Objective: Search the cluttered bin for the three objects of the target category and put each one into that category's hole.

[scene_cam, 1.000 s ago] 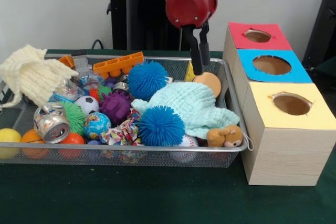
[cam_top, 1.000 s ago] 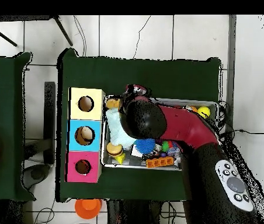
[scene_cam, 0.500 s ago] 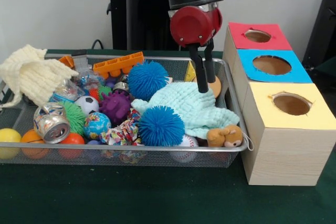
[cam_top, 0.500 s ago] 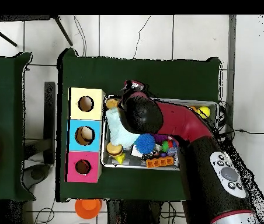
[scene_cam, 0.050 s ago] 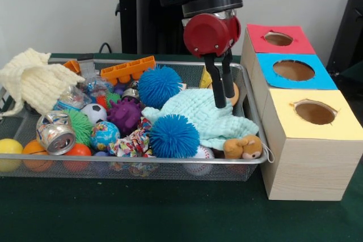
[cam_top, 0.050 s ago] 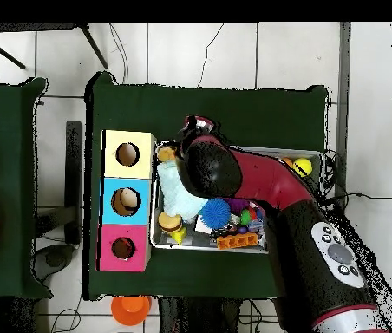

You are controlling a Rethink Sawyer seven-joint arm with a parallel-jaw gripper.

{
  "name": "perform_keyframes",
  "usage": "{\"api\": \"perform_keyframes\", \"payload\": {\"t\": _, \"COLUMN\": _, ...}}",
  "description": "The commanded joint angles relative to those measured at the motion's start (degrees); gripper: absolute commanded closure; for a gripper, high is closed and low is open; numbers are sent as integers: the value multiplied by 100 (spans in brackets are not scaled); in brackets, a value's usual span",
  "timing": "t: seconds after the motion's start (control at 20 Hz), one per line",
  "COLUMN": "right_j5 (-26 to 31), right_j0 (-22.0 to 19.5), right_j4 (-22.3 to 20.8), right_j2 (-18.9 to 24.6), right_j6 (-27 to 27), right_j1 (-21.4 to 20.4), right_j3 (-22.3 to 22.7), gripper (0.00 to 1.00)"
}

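Covering the table (scene_cam, 0.050 s ago: 170,219) is dark green cloth, with a white wall behind and pale floor tiles around it in the overhead view. Against a second ago, the gripper (scene_cam, 0.050 s ago: 224,100) has come lower over the light blue knitted cloth (scene_cam, 0.050 s ago: 207,114), its two fingers wide open, holding nothing, tips pointing down at the cloth. This cloth lies in the wire bin (scene_cam, 0.050 s ago: 170,168), its long axis across the bin, beside the yellow-topped box (scene_cam, 0.050 s ago: 309,140). A blue spiky ball (scene_cam, 0.050 s ago: 173,136) touches the cloth.
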Motion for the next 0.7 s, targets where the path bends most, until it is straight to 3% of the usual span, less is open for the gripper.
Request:
{"api": "perform_keyframes", "payload": {"t": 0.05, "right_j5": -335, "right_j0": -223, "right_j4": -197, "right_j2": 444, "right_j6": 1088, "right_j1": 392, "right_j3": -85, "gripper": 0}}
{"api": "perform_keyframes", "payload": {"t": 0.7, "right_j5": -480, "right_j0": -125, "right_j4": -420, "right_j2": 279, "right_j6": 927, "right_j1": 868, "right_j3": -331, "gripper": 0}}
